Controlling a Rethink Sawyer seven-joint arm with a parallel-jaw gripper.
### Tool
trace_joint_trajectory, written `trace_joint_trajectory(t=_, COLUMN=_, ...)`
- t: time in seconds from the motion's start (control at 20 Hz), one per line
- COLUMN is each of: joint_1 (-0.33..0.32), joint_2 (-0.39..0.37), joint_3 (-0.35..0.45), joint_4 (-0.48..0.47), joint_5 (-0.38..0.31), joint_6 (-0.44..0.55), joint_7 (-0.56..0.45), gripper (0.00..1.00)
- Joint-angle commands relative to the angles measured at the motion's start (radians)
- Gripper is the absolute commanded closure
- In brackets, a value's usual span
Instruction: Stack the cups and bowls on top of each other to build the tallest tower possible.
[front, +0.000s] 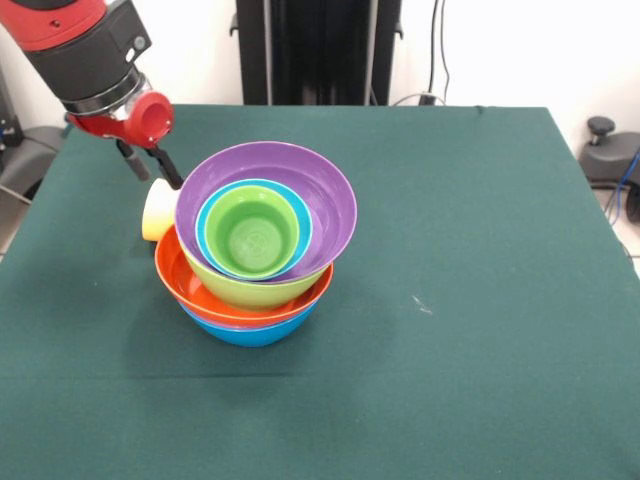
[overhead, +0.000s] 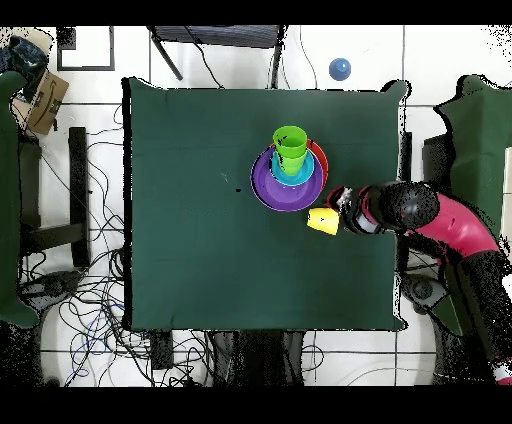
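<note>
The tower (front: 255, 250) stands left of the table's middle: the blue bowl (front: 250, 333) at the bottom, then the orange bowl (front: 190, 285), the lime green bowl (front: 240, 292) and the tilted purple bowl (front: 325, 195). The small cyan bowl (front: 305, 225) sits in the purple one, with the light green cup (front: 252, 235) nested inside it. My gripper (front: 157, 180) is just left of and behind the tower, shut on the pale yellow cup (front: 158, 212), which it holds on its side above the table beside the purple bowl's rim. The overhead view shows the tower (overhead: 288, 170), the cup (overhead: 322, 221) and the gripper (overhead: 338, 210).
The green table (front: 480, 300) drops off at its edges; the tower stands well inside them. A black stand (front: 320, 50) rises behind the far edge. Chairs and cables (overhead: 60, 290) lie on the floor around the table.
</note>
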Motion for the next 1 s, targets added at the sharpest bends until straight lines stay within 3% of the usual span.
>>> trace_joint_trajectory(t=0.05, joint_1=0.007, joint_2=0.039, joint_3=0.05, joint_4=0.027, joint_5=-0.094, joint_6=-0.086, joint_7=-0.22, gripper=0.0)
trace_joint_trajectory(t=0.55, joint_1=-0.003, joint_2=0.023, joint_3=0.055, joint_4=0.054, joint_5=-0.105, joint_6=-0.072, joint_7=-0.208, gripper=0.0)
trace_joint_trajectory(t=1.0, joint_1=-0.011, joint_2=0.06, joint_3=0.056, joint_4=0.028, joint_5=-0.121, joint_6=-0.067, joint_7=-0.233, gripper=0.0)
